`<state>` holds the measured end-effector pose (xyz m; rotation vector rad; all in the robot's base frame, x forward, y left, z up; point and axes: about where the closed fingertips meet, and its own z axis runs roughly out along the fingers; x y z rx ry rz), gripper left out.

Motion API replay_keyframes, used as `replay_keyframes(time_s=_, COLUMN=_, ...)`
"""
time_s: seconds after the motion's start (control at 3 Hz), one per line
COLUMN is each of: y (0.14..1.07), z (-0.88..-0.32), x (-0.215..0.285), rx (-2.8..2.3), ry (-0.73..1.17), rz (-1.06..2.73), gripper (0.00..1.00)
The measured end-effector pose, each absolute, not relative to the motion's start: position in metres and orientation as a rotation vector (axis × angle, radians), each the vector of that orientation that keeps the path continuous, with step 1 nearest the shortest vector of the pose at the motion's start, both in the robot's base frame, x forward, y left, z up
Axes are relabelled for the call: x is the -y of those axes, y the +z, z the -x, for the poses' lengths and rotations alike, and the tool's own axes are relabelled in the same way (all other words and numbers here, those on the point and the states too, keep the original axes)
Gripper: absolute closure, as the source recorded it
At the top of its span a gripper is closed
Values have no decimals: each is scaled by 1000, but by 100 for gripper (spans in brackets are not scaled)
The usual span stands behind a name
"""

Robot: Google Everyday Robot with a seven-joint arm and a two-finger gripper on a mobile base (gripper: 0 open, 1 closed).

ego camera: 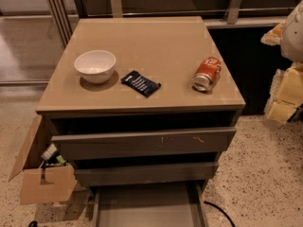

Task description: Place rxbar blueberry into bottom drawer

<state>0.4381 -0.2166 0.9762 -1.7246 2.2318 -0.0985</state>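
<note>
The rxbar blueberry (140,83), a flat bar in a dark navy wrapper with white text, lies on the cabinet top near its front middle, turned at an angle. The bottom drawer (147,207) is pulled out at the frame's lower edge, and its flat grey floor shows with nothing in it. My gripper (283,96) is at the far right edge of the view, beside the cabinet's right side and well apart from the bar. It holds nothing that I can see.
A white bowl (95,65) stands left of the bar. An orange-red soda can (207,74) lies on its side to the right. The two upper drawers (142,143) stand slightly ajar. An open cardboard box (45,181) sits on the floor at the cabinet's left.
</note>
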Motion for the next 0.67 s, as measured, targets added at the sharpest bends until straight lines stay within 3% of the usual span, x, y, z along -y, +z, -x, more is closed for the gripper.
replay_keyframes(time_s=0.67, y=975, z=-455, x=199, rx=-2165, ry=-112, rz=1805, gripper=0)
